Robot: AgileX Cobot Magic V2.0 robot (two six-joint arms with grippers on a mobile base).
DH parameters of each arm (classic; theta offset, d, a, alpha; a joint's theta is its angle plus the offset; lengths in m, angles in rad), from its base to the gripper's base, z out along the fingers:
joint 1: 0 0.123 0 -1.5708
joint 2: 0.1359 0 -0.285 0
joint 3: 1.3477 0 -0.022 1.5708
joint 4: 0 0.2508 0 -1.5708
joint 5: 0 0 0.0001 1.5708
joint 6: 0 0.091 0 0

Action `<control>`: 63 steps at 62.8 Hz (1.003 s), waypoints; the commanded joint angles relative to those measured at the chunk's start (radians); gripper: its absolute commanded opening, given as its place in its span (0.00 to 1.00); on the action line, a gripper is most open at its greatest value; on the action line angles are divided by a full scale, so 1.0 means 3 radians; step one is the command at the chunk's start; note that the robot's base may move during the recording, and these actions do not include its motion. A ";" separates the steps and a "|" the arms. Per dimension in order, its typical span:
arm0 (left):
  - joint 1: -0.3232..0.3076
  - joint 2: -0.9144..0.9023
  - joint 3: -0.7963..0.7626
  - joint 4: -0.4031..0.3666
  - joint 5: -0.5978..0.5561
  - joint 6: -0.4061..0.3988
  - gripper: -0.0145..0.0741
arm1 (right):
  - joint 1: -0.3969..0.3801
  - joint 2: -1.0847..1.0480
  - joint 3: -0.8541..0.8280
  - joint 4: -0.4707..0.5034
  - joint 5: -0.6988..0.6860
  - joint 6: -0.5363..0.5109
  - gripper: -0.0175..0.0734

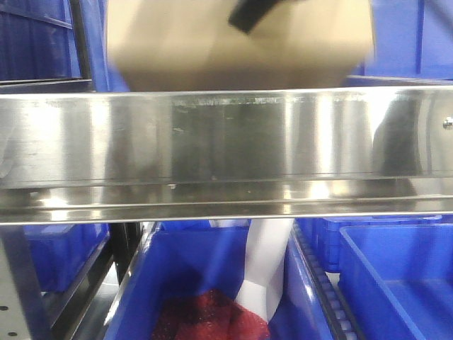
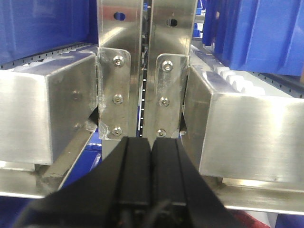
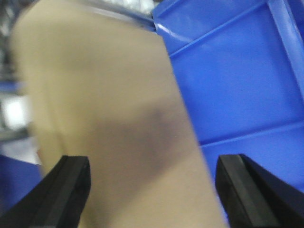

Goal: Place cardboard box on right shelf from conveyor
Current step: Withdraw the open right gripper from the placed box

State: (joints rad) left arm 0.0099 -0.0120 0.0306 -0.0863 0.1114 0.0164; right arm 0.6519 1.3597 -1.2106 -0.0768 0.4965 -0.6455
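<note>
Blurred tan cardboard box (image 1: 241, 46) sits, apparently, above the shiny steel right shelf (image 1: 226, 142).

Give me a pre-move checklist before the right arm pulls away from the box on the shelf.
1. Cardboard box above the right shelf lip: ok.
2. Box resting flat on the shelf: cannot tell, its bottom edge is hidden and blurred.
3. Right gripper open: ok, fingers spread wide.
4. Right fingers clear of the box: cannot tell, the box fills the gap.
5. Left gripper shut and holding nothing: ok.
6. Blue bin beside the box not touching: cannot tell.
</note>
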 commanded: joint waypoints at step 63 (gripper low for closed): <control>-0.0004 -0.0042 -0.0009 -0.0016 -0.0279 -0.0017 0.03 | 0.0012 -0.1291 0.0969 0.0231 -0.1508 0.2495 0.25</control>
State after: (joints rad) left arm 0.0099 -0.0120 0.0306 -0.0863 0.1114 0.0164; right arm 0.6533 0.9917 -0.8909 -0.0077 0.1277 0.1039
